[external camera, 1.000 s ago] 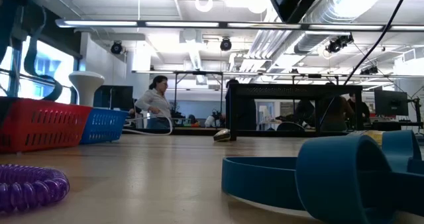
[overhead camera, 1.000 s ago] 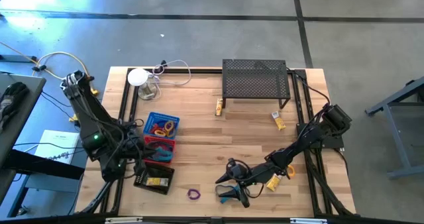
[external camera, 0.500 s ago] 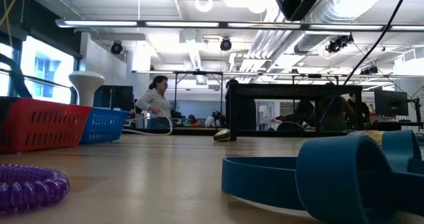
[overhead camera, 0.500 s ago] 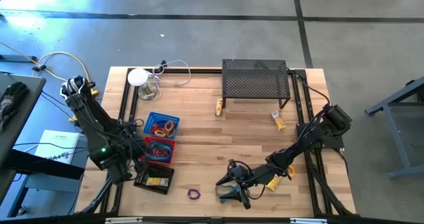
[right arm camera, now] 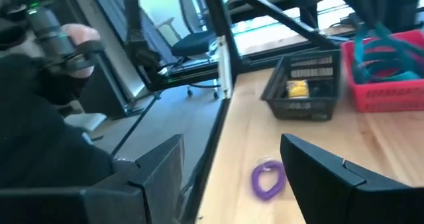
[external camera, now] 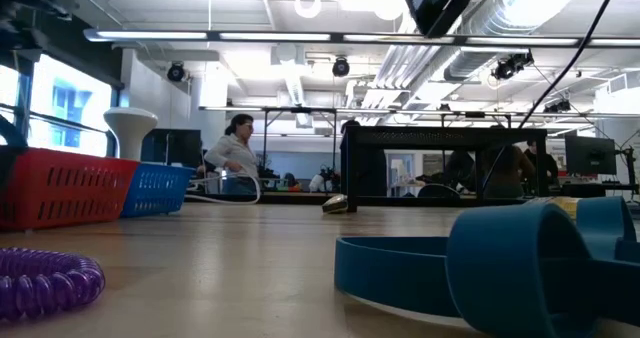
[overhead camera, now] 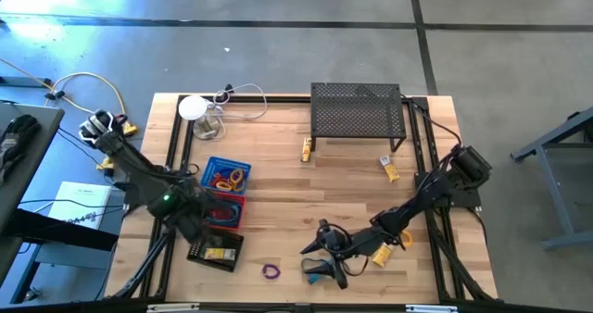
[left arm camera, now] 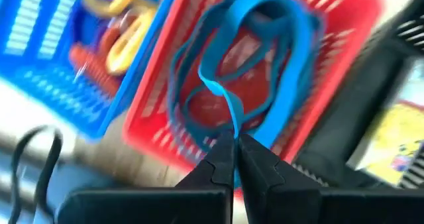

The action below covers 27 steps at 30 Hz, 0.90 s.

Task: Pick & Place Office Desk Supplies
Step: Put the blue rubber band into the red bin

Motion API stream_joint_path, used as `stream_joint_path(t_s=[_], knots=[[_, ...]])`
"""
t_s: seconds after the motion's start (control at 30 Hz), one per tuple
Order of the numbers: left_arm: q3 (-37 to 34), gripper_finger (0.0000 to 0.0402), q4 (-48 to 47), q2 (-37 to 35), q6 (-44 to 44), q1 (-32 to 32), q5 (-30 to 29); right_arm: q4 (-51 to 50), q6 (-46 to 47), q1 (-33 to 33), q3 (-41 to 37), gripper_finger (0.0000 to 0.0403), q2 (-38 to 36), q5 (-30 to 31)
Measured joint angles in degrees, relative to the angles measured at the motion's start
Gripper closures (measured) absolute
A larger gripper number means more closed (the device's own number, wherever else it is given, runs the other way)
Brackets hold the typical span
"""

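Left gripper (left arm camera: 233, 151) is pinched shut on the blue elastic loop (left arm camera: 242, 65), suspended above the red basket (left arm camera: 331, 45) for deposit; right gripper (overhead camera: 315, 256) rests open, holding nothing.

Sitting left of the mesh shelf (overhead camera: 358, 112): two baskets (overhead camera: 225, 193) side by side, a tray (overhead camera: 216, 249) just in front of them, a coil ring (overhead camera: 271, 271) beside it.

both arms matte black, slim jointed links, loose black cabling; green LED on left arm (overhead camera: 165, 200)
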Motion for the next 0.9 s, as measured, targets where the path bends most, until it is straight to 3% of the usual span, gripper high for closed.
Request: stream_joint_path(t_s=[0.27, 0.43, 0.6, 0.9], knots=[[-2.21, 0.0401, 8.36, -0.02, 19.38, 4.95, -0.50, -0.83, 1.18, -2.29, 0.00, 0.0165, -0.02, -0.42], [-7.05, 0.0401, 10.26, -0.04, 20.60, 7.01, 0.39, -1.81, 1.41, -2.27, 0.00, 0.0165, -0.02, -0.45], [-13.65, 0.0401, 19.60, -0.02, 23.19, 8.04, 6.64, -1.78, 1.31, -2.41, 0.00, 0.0165, -0.02, -0.49], [-12.97, 0.0350, 21.31, -0.04, 22.42, 11.08, 6.11, -1.92, 1.30, -2.17, 0.00, 0.0165, -0.02, -0.48]])
